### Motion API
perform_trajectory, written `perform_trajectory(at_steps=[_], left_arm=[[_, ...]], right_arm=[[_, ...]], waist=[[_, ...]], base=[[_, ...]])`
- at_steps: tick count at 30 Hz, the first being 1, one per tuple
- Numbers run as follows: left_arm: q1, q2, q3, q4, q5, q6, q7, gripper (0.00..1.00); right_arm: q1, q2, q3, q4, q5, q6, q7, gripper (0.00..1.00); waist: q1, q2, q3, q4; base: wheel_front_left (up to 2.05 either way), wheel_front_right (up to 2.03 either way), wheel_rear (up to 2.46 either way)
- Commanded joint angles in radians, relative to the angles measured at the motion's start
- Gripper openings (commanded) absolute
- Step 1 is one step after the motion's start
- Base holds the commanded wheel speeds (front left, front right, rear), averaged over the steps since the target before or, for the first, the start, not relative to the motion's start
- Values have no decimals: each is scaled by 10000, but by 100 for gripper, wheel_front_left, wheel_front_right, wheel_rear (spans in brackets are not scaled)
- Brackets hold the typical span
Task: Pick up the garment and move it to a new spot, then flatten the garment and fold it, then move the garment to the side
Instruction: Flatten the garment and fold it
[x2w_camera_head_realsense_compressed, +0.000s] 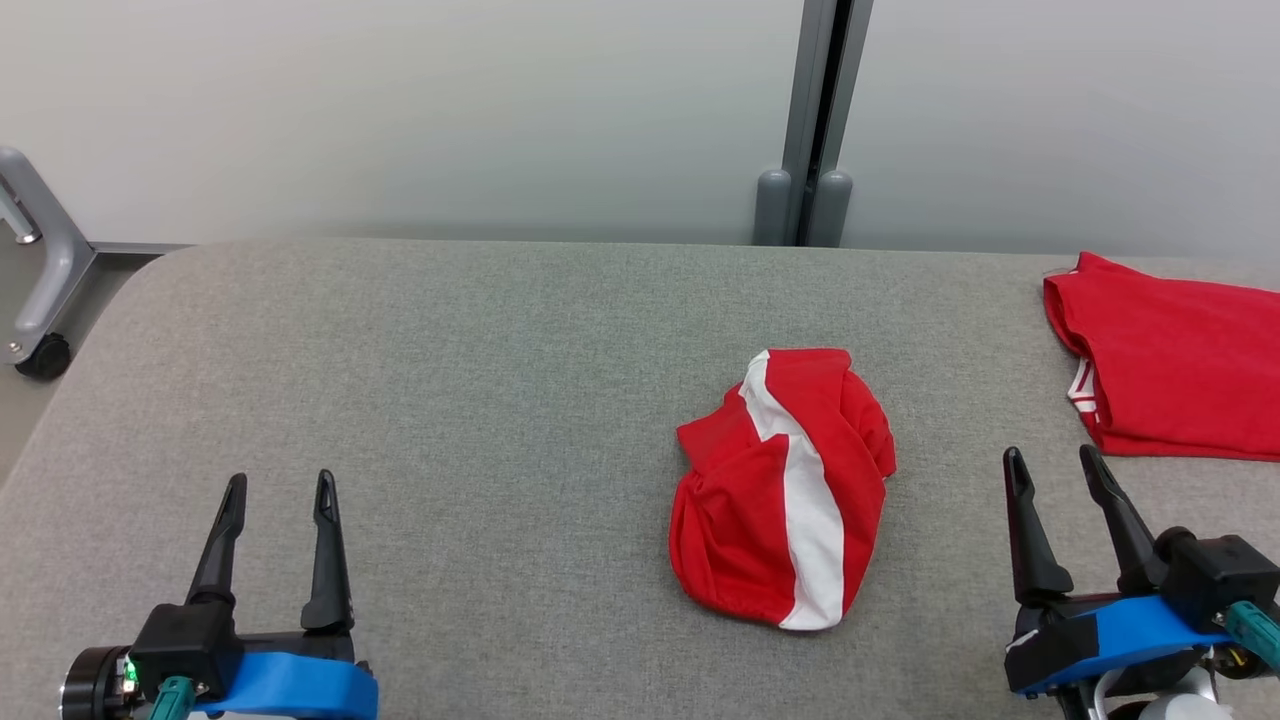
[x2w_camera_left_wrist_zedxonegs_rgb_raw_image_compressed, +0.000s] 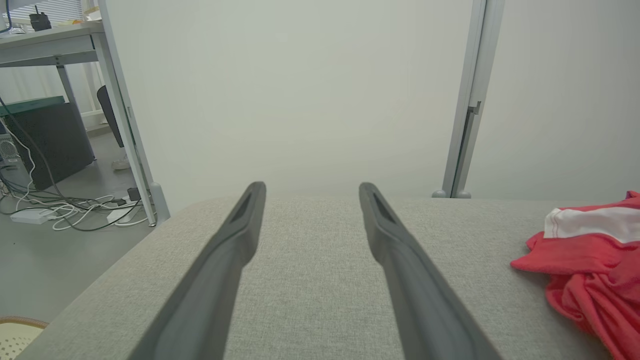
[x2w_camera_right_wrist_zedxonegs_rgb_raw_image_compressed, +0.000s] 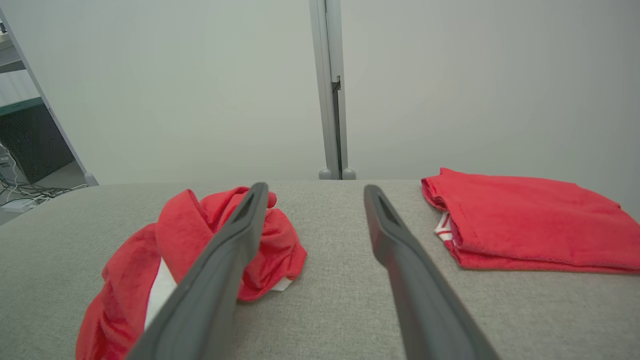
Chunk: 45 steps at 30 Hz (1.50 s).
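Crumpled garment (x2w_camera_head_realsense_compressed: 783, 490) on table (x2w_camera_head_realsense_compressed: 450, 400); 2 hands apart, empty.

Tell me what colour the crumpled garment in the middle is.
Red with a broad white stripe; the crumpled garment shows best in the head view.

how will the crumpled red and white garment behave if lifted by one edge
Likely floppy: the garment lies in soft folds, so it should drape and unfurl. Probably light, looking like thin cloth. Pushed, it may bunch on the woven grey surface.
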Motion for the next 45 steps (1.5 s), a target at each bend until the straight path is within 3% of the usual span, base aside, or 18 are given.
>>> perform_trajectory(at_steps=[1, 29, 38, 45], left_arm=[[110, -51, 80, -17, 78, -52, -40, 100], [229, -638, 876, 292, 906, -787, -41, 100], [15, -743, 966, 319, 1062, -932, -41, 100], [-202, -836, 905, 405, 1148, -1026, -41, 100]], right_arm=[[101, -11, -5, -34, -42, 1, 23, 100], [174, -11, 163, -54, -54, 1, 179, 100], [-1290, -11, 1550, -89, -519, 1, 570, 100], [-2477, -24, 2485, 989, -789, 1, 1288, 100]], waist=[[1, 0, -19, -16], [1, 0, -278, -62], [1, 0, -174, -26], [1, 0, 8, 265]], base=[[0, 0, 0], [0, 0, 0], [0, 0, 0], [0, 0, 0]])
